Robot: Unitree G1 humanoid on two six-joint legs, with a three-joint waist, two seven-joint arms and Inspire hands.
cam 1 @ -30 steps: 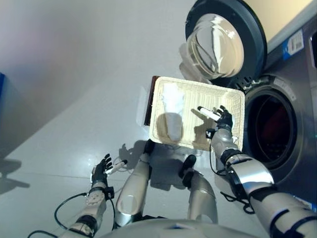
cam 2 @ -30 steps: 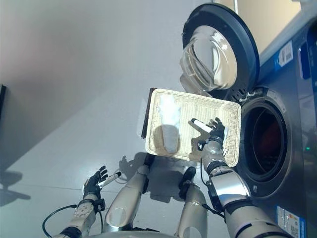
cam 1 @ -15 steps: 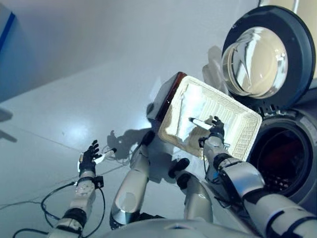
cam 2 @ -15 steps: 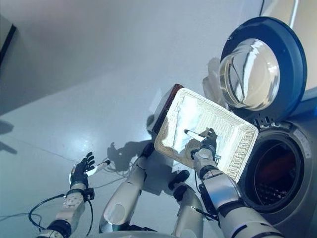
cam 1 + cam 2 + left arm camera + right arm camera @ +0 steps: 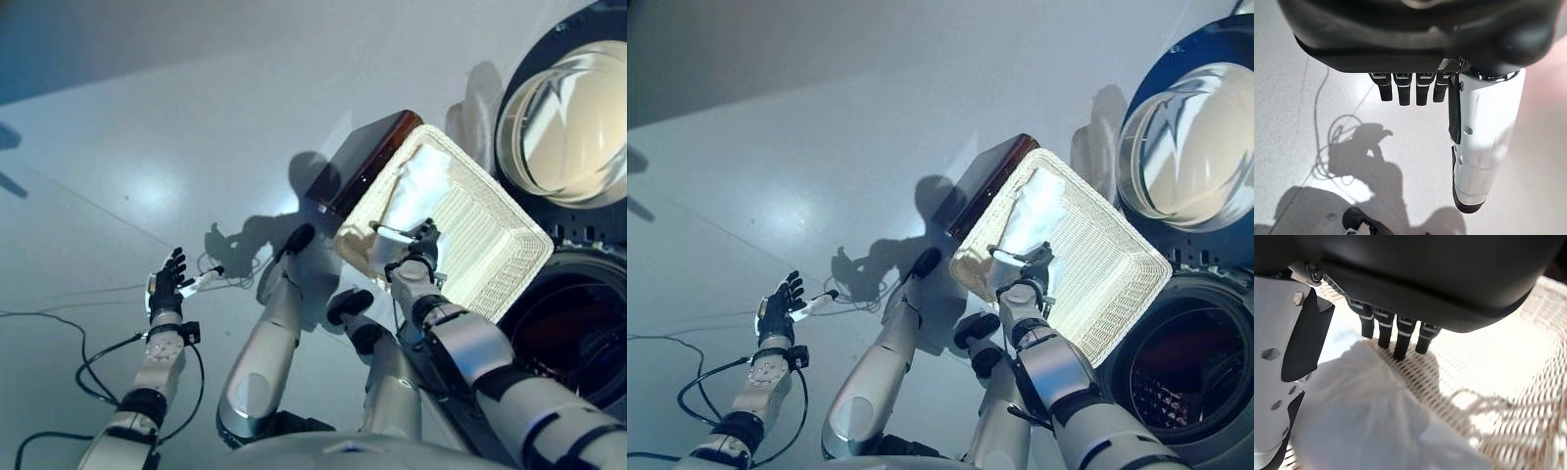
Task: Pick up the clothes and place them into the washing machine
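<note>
A white wicker basket (image 5: pixel 490 245) sits right of centre, resting on a dark brown stand (image 5: pixel 358 162). White clothes (image 5: pixel 416 186) lie in its upper-left part. The right hand (image 5: pixel 419 257) hovers over the basket's near edge just above the cloth, fingers (image 5: pixel 1400 340) straight, holding nothing. At right the washing machine (image 5: pixel 578 333) stands with its door (image 5: pixel 568 108) swung open. The left hand (image 5: pixel 167 292) hangs at lower left over the floor (image 5: pixel 147 117), fingers relaxed and empty.

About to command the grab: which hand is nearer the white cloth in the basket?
Right. The right hand hovers over the white cloth inside the wicker basket, fingers straight. The left hand is far off over bare floor, open and empty.
</note>
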